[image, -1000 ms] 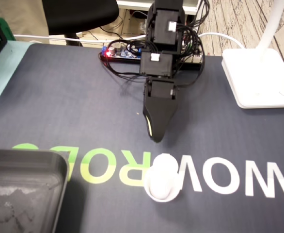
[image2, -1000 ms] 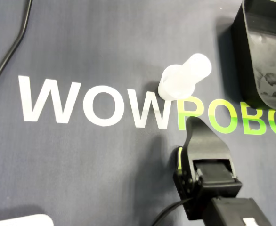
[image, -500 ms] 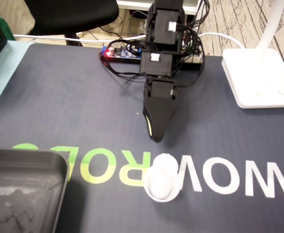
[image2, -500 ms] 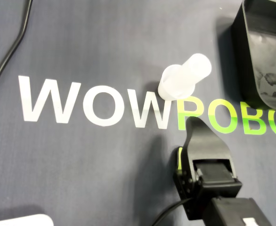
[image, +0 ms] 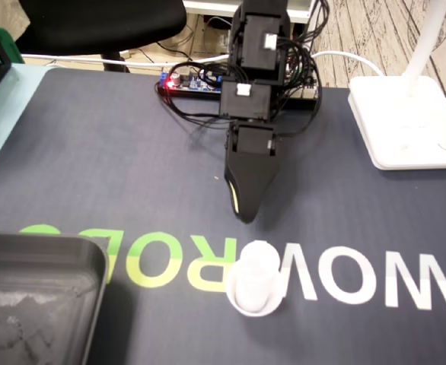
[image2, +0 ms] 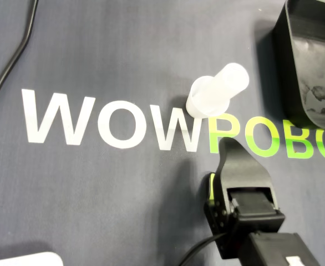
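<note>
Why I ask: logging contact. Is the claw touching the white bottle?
No, in the overhead view a strip of dark mat shows between the tip of the claw and the white bottle.

The fixed view faces the arm from across the mat, tilted down; the overhead looks straight down, nearer (lettering reads upright), sharing bottle, gripper, tray.

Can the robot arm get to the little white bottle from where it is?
Probably yes. The fingers point at the white bottle standing just ahead, with only bare mat between. The black tray sits off to the side.
</note>
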Available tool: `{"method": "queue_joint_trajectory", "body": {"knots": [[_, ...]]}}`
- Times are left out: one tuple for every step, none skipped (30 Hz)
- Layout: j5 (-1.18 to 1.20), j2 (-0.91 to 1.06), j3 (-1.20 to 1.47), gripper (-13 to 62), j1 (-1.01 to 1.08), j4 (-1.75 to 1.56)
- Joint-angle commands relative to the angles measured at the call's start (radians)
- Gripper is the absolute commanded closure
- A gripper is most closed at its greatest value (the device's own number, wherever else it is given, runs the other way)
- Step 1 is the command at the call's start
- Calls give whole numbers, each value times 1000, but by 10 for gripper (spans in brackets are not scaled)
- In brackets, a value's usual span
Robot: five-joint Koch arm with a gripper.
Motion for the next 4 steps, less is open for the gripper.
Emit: {"method": "queue_joint_trajectory", "body": {"knots": [[5, 77, 44, 156, -5, -15], [5, 77, 44, 156, -3, -15], [5, 77, 44, 156, -3, -15], [5, 77, 44, 156, -5, -15]]}}
